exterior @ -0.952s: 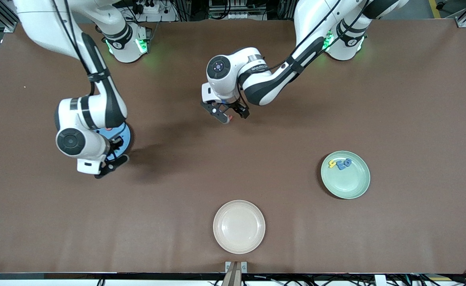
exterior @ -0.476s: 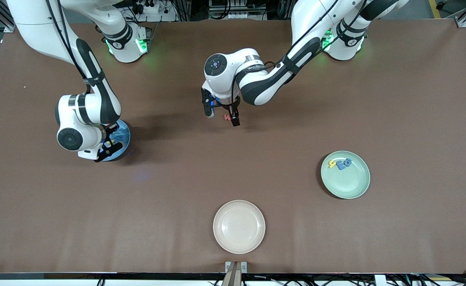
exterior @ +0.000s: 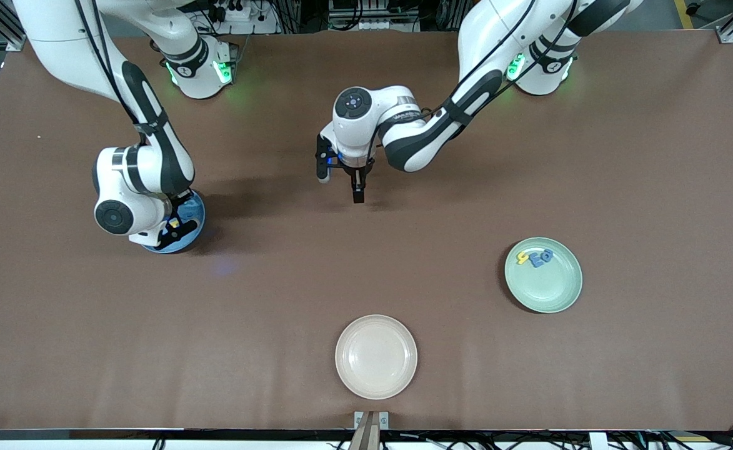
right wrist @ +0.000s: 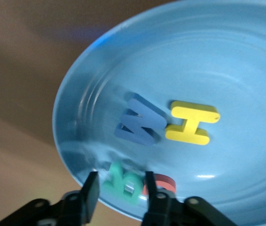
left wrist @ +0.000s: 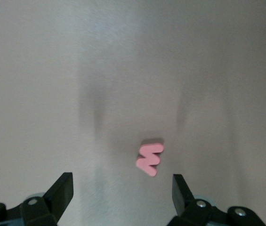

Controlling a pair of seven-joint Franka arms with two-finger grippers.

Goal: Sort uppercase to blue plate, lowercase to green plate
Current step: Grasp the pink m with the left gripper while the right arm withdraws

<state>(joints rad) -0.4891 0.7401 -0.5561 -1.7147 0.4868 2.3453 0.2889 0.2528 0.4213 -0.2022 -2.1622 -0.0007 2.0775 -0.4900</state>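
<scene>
My right gripper (exterior: 175,230) hangs low over the blue plate (exterior: 198,214) at the right arm's end of the table. In the right wrist view it (right wrist: 121,194) is half open over the teal B (right wrist: 119,180), just above the plate (right wrist: 245,70). A blue W (right wrist: 140,120), a yellow H (right wrist: 191,122) and part of a red Q (right wrist: 165,181) lie in that plate. My left gripper (exterior: 340,181) is open over the table's middle. In the left wrist view its fingers (left wrist: 122,188) stand wide apart around the red lowercase w (left wrist: 150,159), which lies flat on the table. The front view hides that letter.
The green plate (exterior: 553,303) stands toward the left arm's end and holds a yellow hooked letter (exterior: 522,257), a blue pronged letter (exterior: 536,261) and a blue "a" (exterior: 547,255). A cream plate (exterior: 375,381) stands near the table's front edge.
My right gripper moved from beside the blue plate to over it. My left gripper turned and came down around the red w, which now hides under it in the front view.
</scene>
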